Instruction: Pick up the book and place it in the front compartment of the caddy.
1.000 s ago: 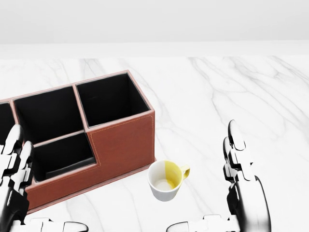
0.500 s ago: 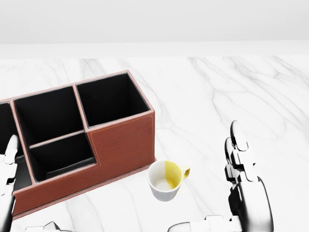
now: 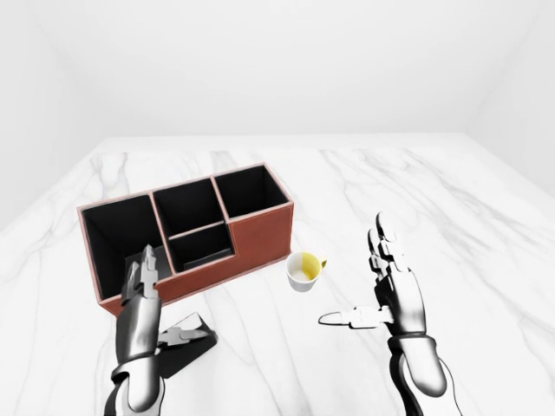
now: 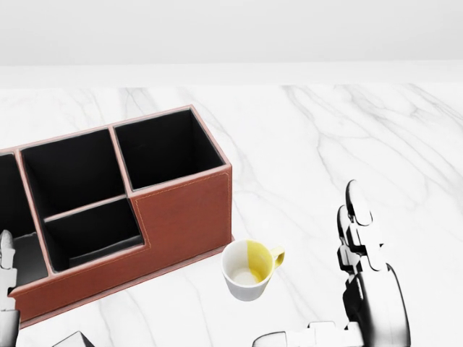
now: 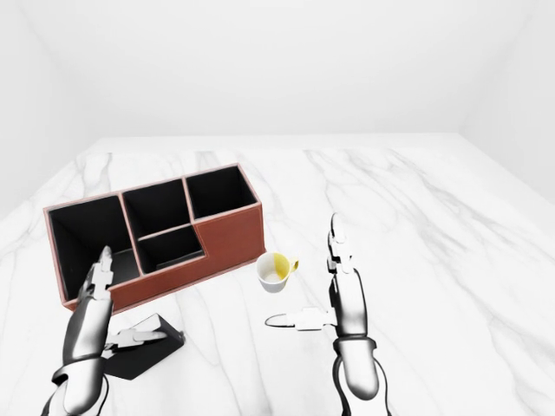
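Across the white marble tabletop (image 3: 451,225), a reddish-brown leather caddy with black-lined compartments (image 3: 257,232) sits in the left half of the left-eye view, its long side angled from lower left to upper right. It has a large compartment at its left end, a square one at its right end, and between them a smaller pair, the nearer one being low-walled. Just right of the caddy's lower right corner stands a white mug with a yellow patch and yellow handle (image 3: 303,269), upright and apart from the caddy. Below the caddy, at the lower left of the same view, a flat black book (image 3: 192,347) lies on the marble. The robot's left hand (image 3: 141,305) hangs over the book's left edge with fingers close together, the thumb reaching across the cover; whether it touches cannot be told. The right hand (image 3: 395,290) floats at lower right, fingers straight and upright, thumb out sideways toward the mug, holding nothing.
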